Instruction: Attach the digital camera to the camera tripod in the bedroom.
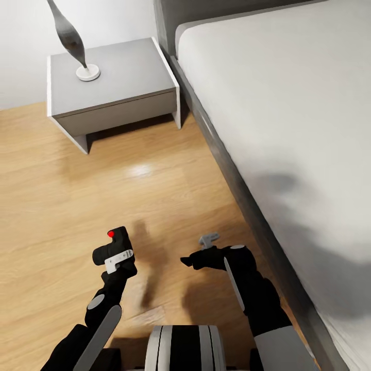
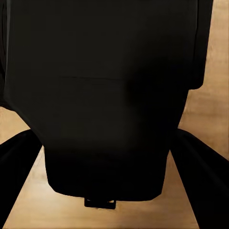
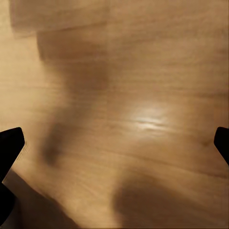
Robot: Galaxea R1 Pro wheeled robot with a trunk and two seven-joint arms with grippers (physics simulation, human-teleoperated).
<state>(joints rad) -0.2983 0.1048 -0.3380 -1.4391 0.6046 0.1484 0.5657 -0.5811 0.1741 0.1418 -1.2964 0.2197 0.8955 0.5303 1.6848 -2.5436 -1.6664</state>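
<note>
Left hand (image 1: 116, 252) grips digital camera (image 1: 117, 241); red spot visible from head. Right hand (image 3: 114, 148) spread over floor (image 1: 77, 180).

Bright, even light; a white glare patch on the light wood plank floor (image 1: 140, 170), soft blurred shadows at six o'clock.

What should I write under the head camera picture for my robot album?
Robot's left gripper carries a small black camera past the bed and nightstand.
</note>
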